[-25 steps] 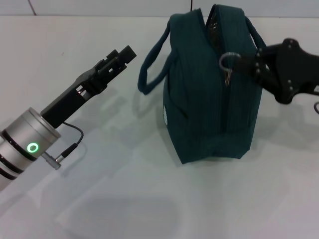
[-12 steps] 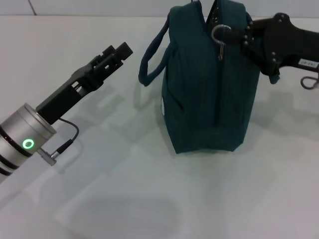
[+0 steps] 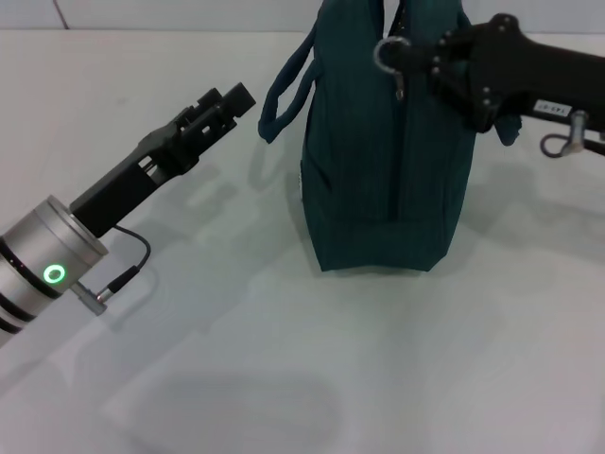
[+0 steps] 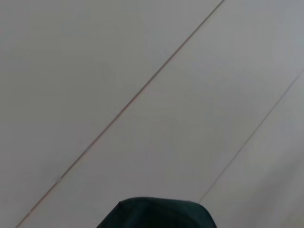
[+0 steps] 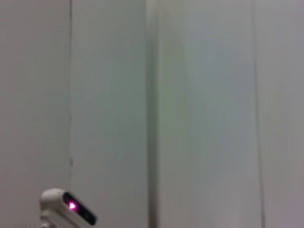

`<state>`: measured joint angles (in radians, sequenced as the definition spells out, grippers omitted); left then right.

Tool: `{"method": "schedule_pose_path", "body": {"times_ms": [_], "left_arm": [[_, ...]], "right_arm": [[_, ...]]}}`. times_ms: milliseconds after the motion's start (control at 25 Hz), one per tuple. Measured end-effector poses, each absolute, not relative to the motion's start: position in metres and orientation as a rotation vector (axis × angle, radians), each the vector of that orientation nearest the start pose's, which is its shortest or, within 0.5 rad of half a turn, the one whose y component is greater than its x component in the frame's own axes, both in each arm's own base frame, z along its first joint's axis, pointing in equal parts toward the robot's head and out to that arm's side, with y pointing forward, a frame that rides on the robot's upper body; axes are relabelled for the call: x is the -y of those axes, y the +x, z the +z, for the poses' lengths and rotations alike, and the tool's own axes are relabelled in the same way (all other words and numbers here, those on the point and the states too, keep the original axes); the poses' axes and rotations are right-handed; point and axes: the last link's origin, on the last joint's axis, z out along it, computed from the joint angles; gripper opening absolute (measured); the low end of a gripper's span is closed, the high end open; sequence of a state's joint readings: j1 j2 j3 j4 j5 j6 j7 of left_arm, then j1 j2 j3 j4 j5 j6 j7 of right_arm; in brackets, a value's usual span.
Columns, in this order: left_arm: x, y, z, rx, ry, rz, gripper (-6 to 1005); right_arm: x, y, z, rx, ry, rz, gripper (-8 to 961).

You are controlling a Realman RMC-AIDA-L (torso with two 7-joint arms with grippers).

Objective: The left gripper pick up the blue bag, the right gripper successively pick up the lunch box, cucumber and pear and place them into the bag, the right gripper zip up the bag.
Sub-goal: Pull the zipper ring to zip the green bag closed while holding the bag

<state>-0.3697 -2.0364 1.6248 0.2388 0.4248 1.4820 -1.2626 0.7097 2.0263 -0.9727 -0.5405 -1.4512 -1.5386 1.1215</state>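
The blue bag [image 3: 388, 161] stands upright on the white table [image 3: 284, 359] in the head view, and its top runs out of the picture. My right gripper [image 3: 425, 59] reaches in from the right near the bag's top and is shut on the zipper pull [image 3: 389, 55], a metal ring with a small tab hanging below. My left gripper [image 3: 232, 99] hovers open left of the bag, just short of the loose handle [image 3: 279, 99] and not touching it. A dark corner of the bag [image 4: 156, 214] shows in the left wrist view. Lunch box, cucumber and pear are out of view.
White table spreads in front of and left of the bag. A cable loops from my left wrist [image 3: 118, 274]. The right wrist view shows a pale wall and a small white device [image 5: 66, 206] with a pink light.
My right gripper has moved leftward with the zipper pull. The bag shifted left and stands straighter. My left arm stayed almost in place.
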Motion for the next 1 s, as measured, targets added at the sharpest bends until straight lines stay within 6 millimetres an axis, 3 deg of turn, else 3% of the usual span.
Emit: {"method": "schedule_pose_path", "body": {"times_ms": [520, 1000], "left_arm": [[-0.29, -0.275, -0.023, 1.087, -2.11, -1.458, 853], [-0.294, -0.267, -0.021, 1.05, -2.127, -1.482, 852]], "right_arm": [[-0.378, 0.132, -0.01, 0.041, -2.71, 1.152, 6], [-0.38, 0.138, -0.006, -0.004, -2.663, 1.171, 7]]}}
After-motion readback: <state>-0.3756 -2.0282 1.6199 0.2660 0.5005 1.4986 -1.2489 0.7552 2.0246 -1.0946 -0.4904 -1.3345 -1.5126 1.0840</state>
